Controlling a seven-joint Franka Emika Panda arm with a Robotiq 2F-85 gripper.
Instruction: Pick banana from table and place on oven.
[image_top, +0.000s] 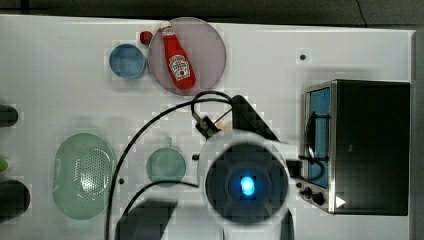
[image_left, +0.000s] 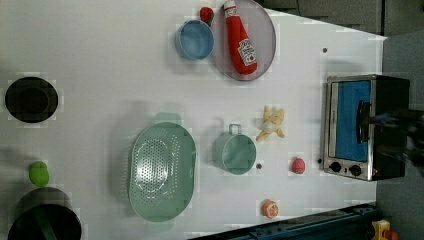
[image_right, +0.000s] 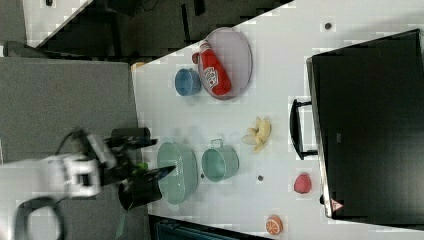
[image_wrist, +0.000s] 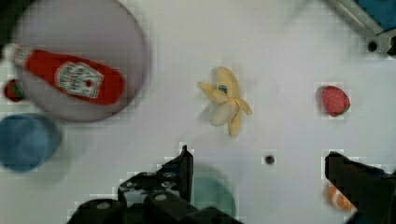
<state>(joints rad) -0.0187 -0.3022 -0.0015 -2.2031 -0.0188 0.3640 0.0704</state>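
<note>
Lying on smooth table (image_left: 100, 60) | banana (image_left: 271, 124): peeled, soft, splayed

ketchup bottle (image_top: 177, 57) on plate (image_top: 210, 47); oven (image_top: 367, 145) on table (image_top: 60, 75)

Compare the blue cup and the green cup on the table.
The blue cup shows no handle; the green cup has a loop handle. In the left view the blue cup sits close beside the plate holding the ketchup bottle, while the green cup stands alone between the colander and the banana. Both are round, open and upright.
</note>
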